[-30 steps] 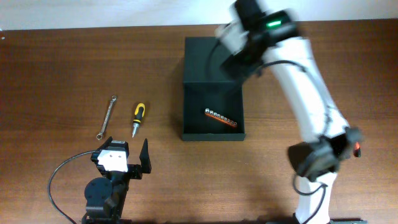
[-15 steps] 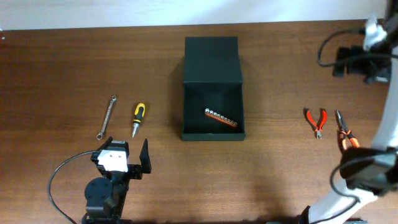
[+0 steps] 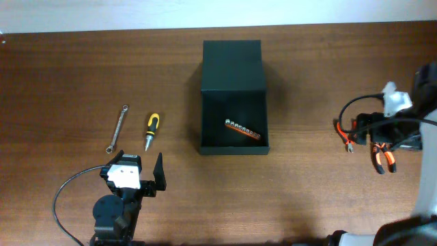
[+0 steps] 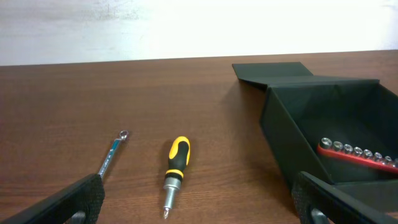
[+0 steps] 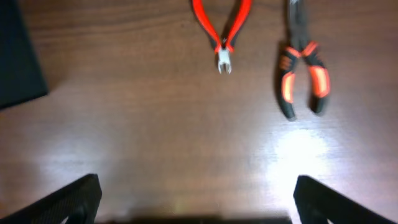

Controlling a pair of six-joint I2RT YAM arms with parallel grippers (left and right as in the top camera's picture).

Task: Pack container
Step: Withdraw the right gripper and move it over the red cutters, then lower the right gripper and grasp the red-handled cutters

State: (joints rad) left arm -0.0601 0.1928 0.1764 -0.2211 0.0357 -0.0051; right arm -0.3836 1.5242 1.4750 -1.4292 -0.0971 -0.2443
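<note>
The container (image 3: 232, 141) is a matte black box in the middle of the table, its flap lid (image 3: 232, 65) folded back. A red socket rail (image 3: 244, 129) lies inside. My right gripper (image 3: 382, 131) hovers open and empty above two pliers: red-handled ones (image 3: 343, 134) and orange-and-black ones (image 3: 381, 157). The right wrist view shows the red pliers (image 5: 222, 28) and the orange-and-black pliers (image 5: 301, 68) ahead of the open jaws (image 5: 196, 205). My left gripper (image 3: 134, 169) rests open and empty near the front edge; in its wrist view (image 4: 199, 211) the container (image 4: 292, 143) stands to the right.
A yellow-and-black screwdriver (image 3: 151, 130) and a steel wrench (image 3: 117, 128) lie left of the container, just ahead of the left gripper, and also show in the left wrist view as screwdriver (image 4: 176, 168) and wrench (image 4: 113, 152). A black cable (image 3: 65, 195) loops by the left arm base.
My right arm has swung from over the container's lid out to the far right and down over the pliers. The left arm and all tools have not moved.
</note>
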